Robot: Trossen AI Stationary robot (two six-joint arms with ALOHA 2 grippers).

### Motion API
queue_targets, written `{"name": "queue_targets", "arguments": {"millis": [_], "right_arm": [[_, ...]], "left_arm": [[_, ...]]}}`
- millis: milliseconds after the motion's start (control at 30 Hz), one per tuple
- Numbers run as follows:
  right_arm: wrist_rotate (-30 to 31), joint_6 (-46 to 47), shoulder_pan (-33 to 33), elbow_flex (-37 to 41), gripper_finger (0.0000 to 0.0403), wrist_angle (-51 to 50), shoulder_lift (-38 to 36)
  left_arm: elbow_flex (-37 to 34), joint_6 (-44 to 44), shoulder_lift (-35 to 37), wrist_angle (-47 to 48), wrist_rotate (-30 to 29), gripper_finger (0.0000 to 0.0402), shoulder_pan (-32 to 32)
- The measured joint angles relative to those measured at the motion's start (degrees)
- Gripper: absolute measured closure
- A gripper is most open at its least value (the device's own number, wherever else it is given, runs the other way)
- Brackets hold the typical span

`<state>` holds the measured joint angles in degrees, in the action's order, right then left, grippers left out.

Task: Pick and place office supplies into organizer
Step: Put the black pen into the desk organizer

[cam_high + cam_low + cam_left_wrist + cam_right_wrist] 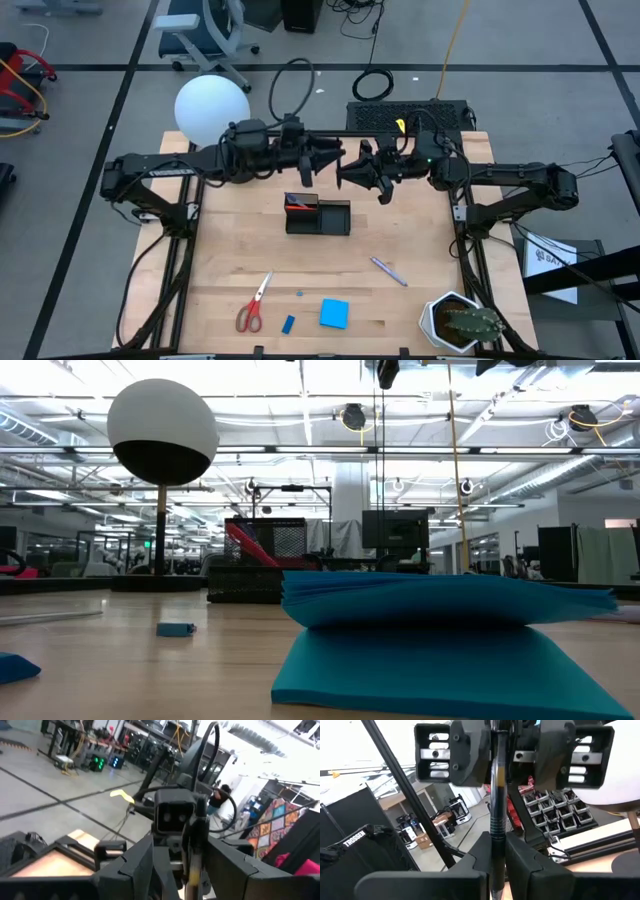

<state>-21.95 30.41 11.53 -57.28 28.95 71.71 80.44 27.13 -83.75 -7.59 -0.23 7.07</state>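
High above the table's far middle my two grippers face each other. My right gripper [496,862] is shut on a thin black pen [496,805], which stands upright. My left gripper [186,870] is open, with one finger on either side of that pen [193,851]; I see no touch. In the high view the left gripper [335,162] and right gripper [350,176] nearly meet. Below them the black organizer [320,216] stands on the table, something red-orange [297,203] in its left compartment. Red-handled scissors [253,303], a blue notepad [334,314], a small blue eraser [288,324] and a purple pen [388,271] lie flat on the near half. My right gripper pinches the pen's shaft [496,845] between its two fingers, just below a ribbed section. The fingers come about level from the table's right side and lie across the pen. The pen stands upright, lifted clear high above the table.
A potted cactus [462,322] stands at the near right corner. A white ball lamp [211,110] stands at the far left. A black box [410,115] sits behind the far edge. Bare wood lies between the organizer and the near items.
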Motion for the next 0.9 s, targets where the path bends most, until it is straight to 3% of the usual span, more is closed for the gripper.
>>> {"name": "queue_targets", "arguments": {"millis": [333, 567, 900], "right_arm": [[0.90, -0.04, 0.00, 0.00, 0.0378, -0.02, -0.01], [1.18, -0.11, 0.02, 0.00, 0.0378, 0.00, -0.01], [2.54, 0.60, -0.02, 0.00, 0.0352, -0.04, -0.01]], "left_arm": [[0.00, 2.81, -0.63, -0.38, 4.73, 0.0241, 1.57], [0.00, 2.58, -0.63, -2.47, 5.14, 0.0354, 1.81], [0.00, 1.36, -0.63, -2.43, 6.39, 0.0357, 1.86]]}}
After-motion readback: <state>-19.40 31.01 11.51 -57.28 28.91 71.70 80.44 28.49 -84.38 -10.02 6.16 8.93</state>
